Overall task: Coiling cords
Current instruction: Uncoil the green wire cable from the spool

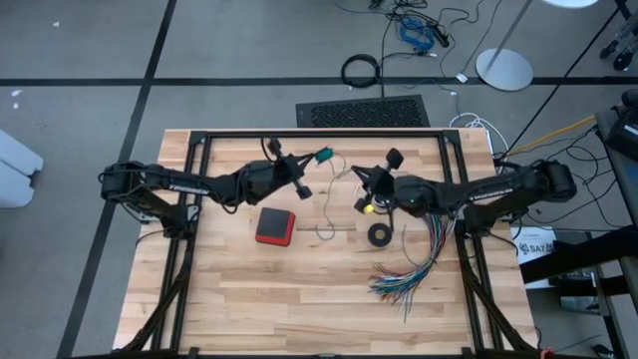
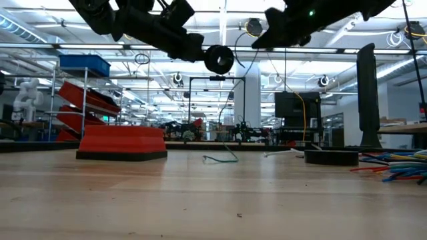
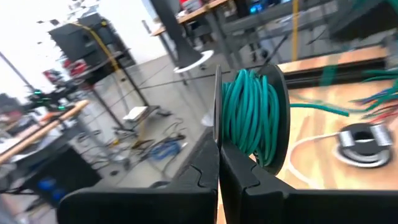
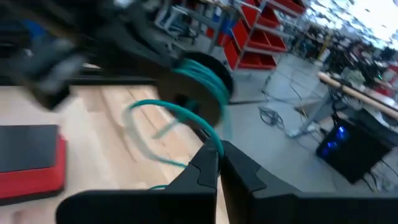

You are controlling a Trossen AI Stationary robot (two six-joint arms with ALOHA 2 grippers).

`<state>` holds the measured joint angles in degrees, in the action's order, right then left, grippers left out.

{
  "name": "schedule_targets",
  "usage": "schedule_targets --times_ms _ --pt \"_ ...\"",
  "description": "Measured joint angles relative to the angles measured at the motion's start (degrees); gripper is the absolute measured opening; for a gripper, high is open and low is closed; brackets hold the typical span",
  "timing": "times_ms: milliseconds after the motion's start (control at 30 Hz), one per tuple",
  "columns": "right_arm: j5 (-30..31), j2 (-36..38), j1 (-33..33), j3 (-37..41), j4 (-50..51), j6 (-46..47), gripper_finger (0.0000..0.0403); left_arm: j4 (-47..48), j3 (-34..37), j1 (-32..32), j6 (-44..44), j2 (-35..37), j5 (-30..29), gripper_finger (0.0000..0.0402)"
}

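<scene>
Now | left pincer (image 3: pixel 219 163) clamped on spool (image 3: pixel 281 118) of teal cord (image 3: pixel 249 112) | right pincer (image 4: pixel 219 163) pinching cord

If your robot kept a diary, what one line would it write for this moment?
left gripper: shut on spool of teal cord, held above table | right gripper: shut on teal cord partway along | coiling underway

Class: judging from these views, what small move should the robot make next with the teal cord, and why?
Probably the right gripper, shut on the teal cord, should lead it around the spool that the shut left gripper holds: the spool is partly wound, and loose cord still trails to the table.
</scene>
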<state>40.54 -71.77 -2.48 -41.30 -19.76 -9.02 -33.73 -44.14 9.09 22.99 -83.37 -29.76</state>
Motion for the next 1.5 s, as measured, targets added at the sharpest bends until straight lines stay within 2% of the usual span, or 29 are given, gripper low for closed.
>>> schedule_targets --times_ms 300,467,533,667,967,1133,1300,1400,1500 --pt "-0.44 -0.23 -7.35 0.0 -5.99 -3.99 0.0 -0.15 0.03 3.86 1.46 0.02 -2.09 0.0" --pt "-8.16 -1.82 -8.81 0.0 -6.63 -2.34 0.0 -3.55 0.04 5.89 -1.27 0.02 -1.28 0.0" --pt "-10.39 -3.26 -8.65 0.0 -6.65 -1.69 0.0 -5.85 0.04 6.5 -4.0 0.02 1.01 0.0" --pt "-11.1 -6.46 -7.78 0.0 -6.51 -0.84 0.0 -8.86 -0.05 7.02 -7.62 0.04 4.27 0.0" --pt "-16.77 -11.19 -5.26 0.0 -8.78 -0.22 0.0 -8.99 -2.12 7.95 -7.09 0.07 2.8 0.0" --pt "-16.95 -13.78 -4.5 -0.62 -8.37 0.75 0.0 -9.9 -2.23 9.78 -8.2 0.07 2.52 0.0" --pt "-16.78 -15.45 -2.03 -1.07 -7.12 2.61 0.0001 -11.61 -2.25 10.34 -12.97 0.07 6.34 0.0" --pt "-16.52 -15.42 -0.44 -1.09 -6.03 3.67 0.0013 -11.79 -2.25 9.95 -13.51 0.07 7.74 0.0" --pt "-16.51 -15.34 0.21 -1.09 -5.24 3.7 0.0043 -11.81 -2.25 9.56 -13.22 0.07 8.21 0.0"
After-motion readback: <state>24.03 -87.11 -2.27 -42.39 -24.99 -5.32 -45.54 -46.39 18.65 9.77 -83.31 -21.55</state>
